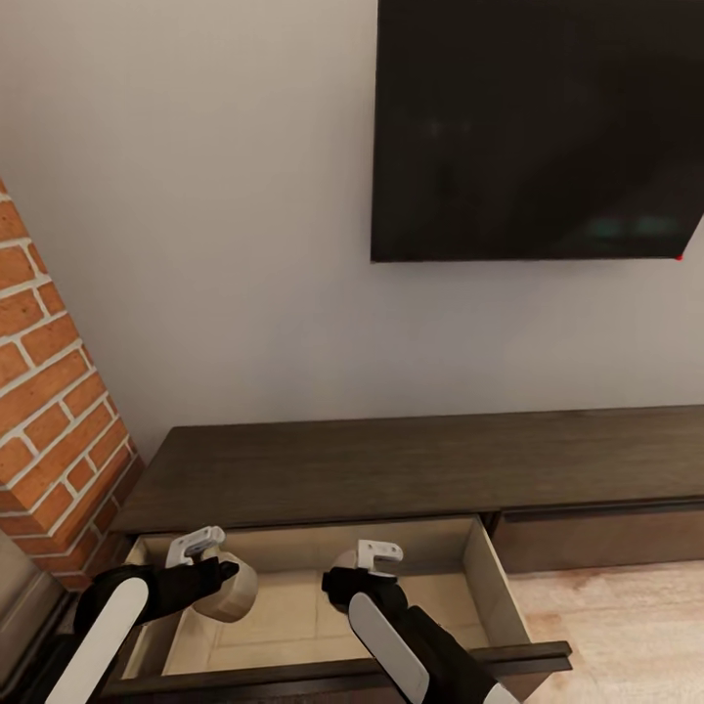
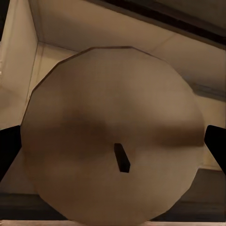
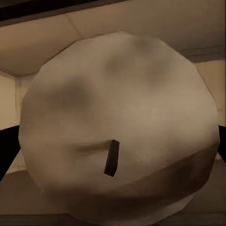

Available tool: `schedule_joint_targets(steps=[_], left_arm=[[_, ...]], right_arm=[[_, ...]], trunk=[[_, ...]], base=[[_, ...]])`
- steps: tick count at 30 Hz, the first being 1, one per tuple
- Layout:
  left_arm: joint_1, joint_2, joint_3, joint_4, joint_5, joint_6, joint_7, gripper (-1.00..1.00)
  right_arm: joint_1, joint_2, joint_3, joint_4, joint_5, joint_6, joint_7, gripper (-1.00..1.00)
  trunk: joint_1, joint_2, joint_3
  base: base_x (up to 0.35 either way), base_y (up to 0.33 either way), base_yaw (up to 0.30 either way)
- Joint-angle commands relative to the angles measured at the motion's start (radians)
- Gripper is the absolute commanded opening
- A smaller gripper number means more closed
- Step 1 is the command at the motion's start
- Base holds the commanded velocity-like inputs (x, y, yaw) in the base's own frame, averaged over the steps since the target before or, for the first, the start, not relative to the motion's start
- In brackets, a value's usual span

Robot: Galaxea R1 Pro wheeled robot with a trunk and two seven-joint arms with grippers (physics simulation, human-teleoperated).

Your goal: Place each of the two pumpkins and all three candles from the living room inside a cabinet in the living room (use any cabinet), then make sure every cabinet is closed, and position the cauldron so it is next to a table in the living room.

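Head view: both arms hang over the open drawer (image 1: 494, 577) of the cabinet (image 1: 391, 464) — left gripper (image 1: 200, 552) clamped on a candle (image 1: 227, 590) near the drawer's left wall, above the floor.

Left wrist view: candle (image 2: 113, 136) between the fingers (image 2: 7, 150), wick outward.

Right wrist view: another candle (image 3: 120, 125) gripped likewise — drawer floor beyond.

head looks down; wrists share drawer (image 1: 293, 626) interior.

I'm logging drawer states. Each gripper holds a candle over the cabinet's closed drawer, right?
Not quite. The drawer is pulled open, its pale inside exposed, as the head view shows. The rest holds: the left gripper and right gripper each hold a candle over the cabinet.
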Motion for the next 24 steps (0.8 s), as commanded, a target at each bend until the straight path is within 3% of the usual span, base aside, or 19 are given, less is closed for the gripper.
schedule_joint_targets(steps=[1, 13, 24], left_arm=[[-0.001, -0.002, -0.002, 0.0, 0.003, 0.0, 0.009, -1.0], [-0.001, -0.015, -0.003, 0.002, -0.014, -0.002, 0.009, -1.0], [-0.001, -0.015, -0.014, 0.002, -0.014, -0.002, 0.009, -1.0]], right_arm=[[-0.001, 0.0, 0.003, 0.001, -0.005, -0.003, -0.008, -1.0], [-0.002, 0.0, 0.008, 0.008, 0.0, -0.064, -0.008, -1.0], [-0.002, 0.0, 0.028, -0.007, 0.001, -0.064, -0.007, -1.0]], trunk=[[0.004, -0.008, -0.004], [0.05, -0.092, -0.042], [0.092, -0.169, -0.076]], base=[[0.0, 0.0, 0.0], [0.0, 0.0, 0.0], [0.0, 0.0, 0.0]])
